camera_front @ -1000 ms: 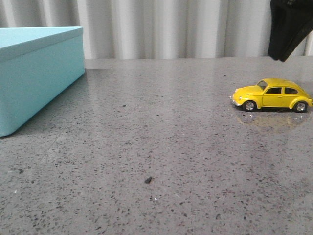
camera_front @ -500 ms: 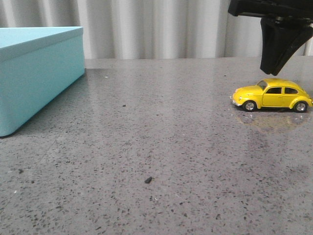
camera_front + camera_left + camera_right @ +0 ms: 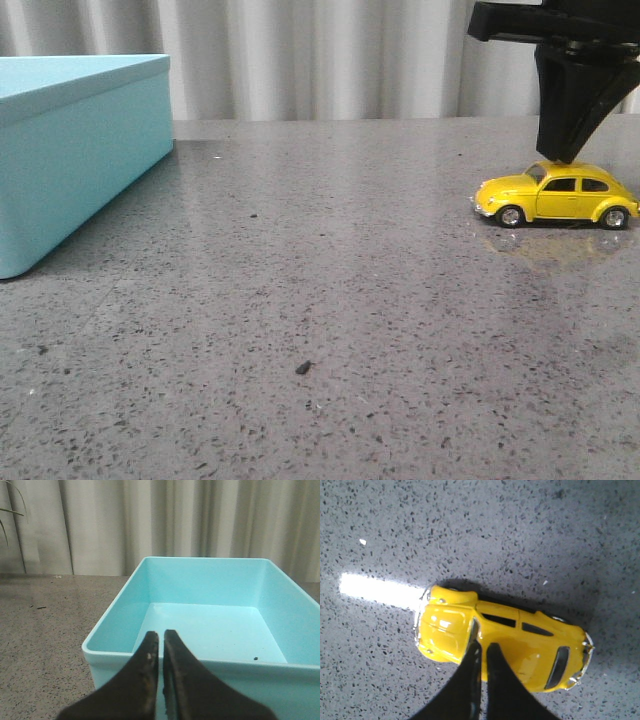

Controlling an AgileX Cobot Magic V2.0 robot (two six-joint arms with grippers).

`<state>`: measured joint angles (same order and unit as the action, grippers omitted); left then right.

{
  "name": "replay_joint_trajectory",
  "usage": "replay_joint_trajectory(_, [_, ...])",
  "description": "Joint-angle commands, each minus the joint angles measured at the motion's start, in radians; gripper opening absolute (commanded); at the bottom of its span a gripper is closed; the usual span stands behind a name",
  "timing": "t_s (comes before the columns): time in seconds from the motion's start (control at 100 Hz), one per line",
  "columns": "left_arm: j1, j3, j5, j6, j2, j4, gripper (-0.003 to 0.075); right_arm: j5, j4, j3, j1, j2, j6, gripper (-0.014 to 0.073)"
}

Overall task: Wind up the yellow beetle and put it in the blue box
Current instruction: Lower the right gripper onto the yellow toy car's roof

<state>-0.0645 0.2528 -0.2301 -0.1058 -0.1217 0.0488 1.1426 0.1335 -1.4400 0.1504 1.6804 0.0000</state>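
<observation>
we are seeing our right gripper (image 3: 567, 158) poised with its fingers pressed together, empty, tip right at the roof of the small glossy yellow toy beetle (image 3: 556, 194) sitting on the speckled grey stone table (image 3: 330, 300). farther left, our left gripper (image 3: 161, 642), closed and empty, is held level in front of the large turquoise-blue rectangular box (image 3: 210, 580).

We saw the toy car (image 3: 556, 194) low from the front and also close from above (image 3: 502, 637).

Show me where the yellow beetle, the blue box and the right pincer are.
yellow beetle (image 3: 556, 192): front view, on its side door.
blue box (image 3: 80, 150): front view, on its side wall.
right pincer (image 3: 566, 155): front view, at the fingertips over the car's roof.
</observation>
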Motion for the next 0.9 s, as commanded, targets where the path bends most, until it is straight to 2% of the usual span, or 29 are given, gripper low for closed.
replay_joint_trajectory(0.0, [-0.004, 0.034, 0.071, -0.005, -0.020, 0.000, -0.0021, -0.009, 0.006, -0.034, 0.000, -0.037, 0.000, -0.0061])
replay_joint_trajectory(0.63, [-0.004, 0.034, 0.071, -0.005, -0.020, 0.000, -0.0021, 0.001, 0.006, -0.034, 0.000, -0.003, 0.000, -0.0061])
replay_joint_trajectory(0.89, [-0.004, 0.034, 0.071, -0.005, -0.020, 0.000, -0.0021, 0.013, -0.057, -0.034, -0.004, -0.003, 0.010, -0.0061])
